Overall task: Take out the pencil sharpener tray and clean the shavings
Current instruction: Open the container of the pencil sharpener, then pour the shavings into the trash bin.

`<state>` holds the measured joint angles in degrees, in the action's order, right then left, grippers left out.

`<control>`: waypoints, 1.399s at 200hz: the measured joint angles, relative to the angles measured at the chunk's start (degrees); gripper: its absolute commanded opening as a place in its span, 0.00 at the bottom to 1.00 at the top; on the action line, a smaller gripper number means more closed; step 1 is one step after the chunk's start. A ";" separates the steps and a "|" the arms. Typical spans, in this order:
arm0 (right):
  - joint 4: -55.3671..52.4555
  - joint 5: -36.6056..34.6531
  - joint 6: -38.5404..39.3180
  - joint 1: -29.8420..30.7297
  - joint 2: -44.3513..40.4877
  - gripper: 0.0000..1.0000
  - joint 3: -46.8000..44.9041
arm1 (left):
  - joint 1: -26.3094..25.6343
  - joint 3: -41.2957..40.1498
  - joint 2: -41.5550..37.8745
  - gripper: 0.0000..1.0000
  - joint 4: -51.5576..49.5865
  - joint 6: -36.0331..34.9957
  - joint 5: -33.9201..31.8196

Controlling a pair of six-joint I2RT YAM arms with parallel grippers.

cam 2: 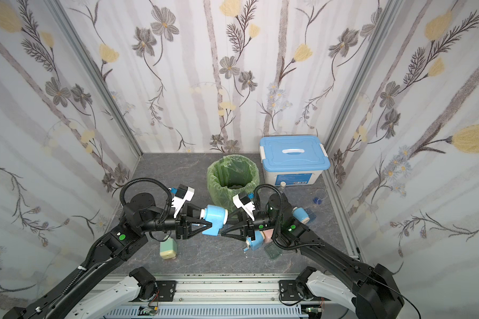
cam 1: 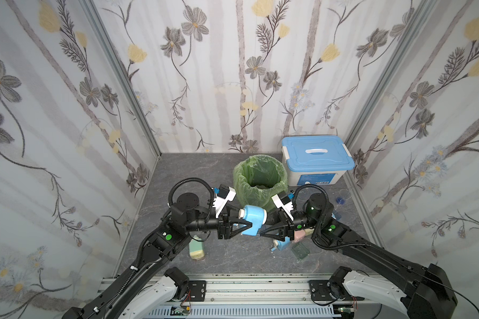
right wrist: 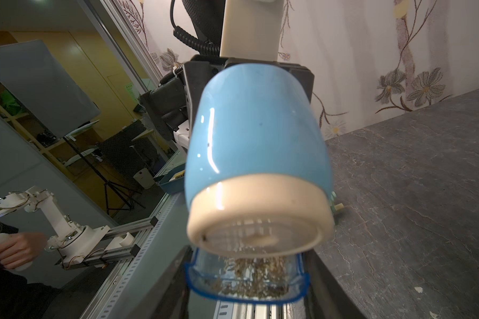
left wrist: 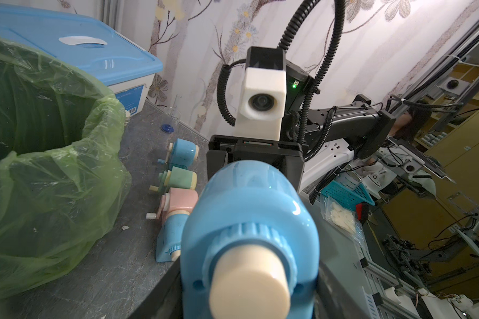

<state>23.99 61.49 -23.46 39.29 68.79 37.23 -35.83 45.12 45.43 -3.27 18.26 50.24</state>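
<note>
A light blue pencil sharpener [cam 1: 253, 219] [cam 2: 215, 219] with a cream knob hangs in the air between the two arms, in front of the bin. My left gripper [cam 1: 246, 223] [left wrist: 246, 303] is shut on its body [left wrist: 249, 221]. My right gripper [cam 1: 262, 233] [right wrist: 246, 287] faces it from the other side. Its fingers are shut on the clear, blue-rimmed tray [right wrist: 246, 279], which sticks out under the sharpener's cream end [right wrist: 257, 138]. Brownish shavings [right wrist: 255, 272] lie inside the tray. A small whitish fleck [right wrist: 418, 289] lies on the table.
A green-lined bin [cam 1: 260, 179] stands just behind the grippers, with a blue-lidded box [cam 1: 315, 157] at the back right. Other sharpeners lie on the table: a green one [cam 1: 197, 250] under the left arm, and blue [cam 1: 281, 244] and pink [cam 1: 299, 234] ones beside a loose clear tray [cam 1: 300, 250].
</note>
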 measured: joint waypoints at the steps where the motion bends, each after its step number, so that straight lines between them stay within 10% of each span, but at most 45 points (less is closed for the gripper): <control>1: -0.09 0.13 0.00 -0.11 -0.02 0.51 0.00 | 0.00 0.00 -0.02 0.37 0.00 0.00 0.00; 112: -28.06 -9.64 13.77 -7.26 -3.23 0.50 12.96 | 11.56 2.23 -3.48 0.37 -5.64 -0.42 -10.73; 211: -60.76 -72.63 31.41 3.52 11.89 0.51 46.73 | 16.57 7.28 -4.24 0.38 -17.84 -3.13 -21.16; 280: -63.01 -106.33 52.76 14.43 20.39 0.51 51.63 | 21.18 7.02 -6.12 0.38 -24.13 -4.79 -24.94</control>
<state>-39.03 -44.84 29.30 53.71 89.19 88.86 -14.66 52.14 39.31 -27.40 13.47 25.30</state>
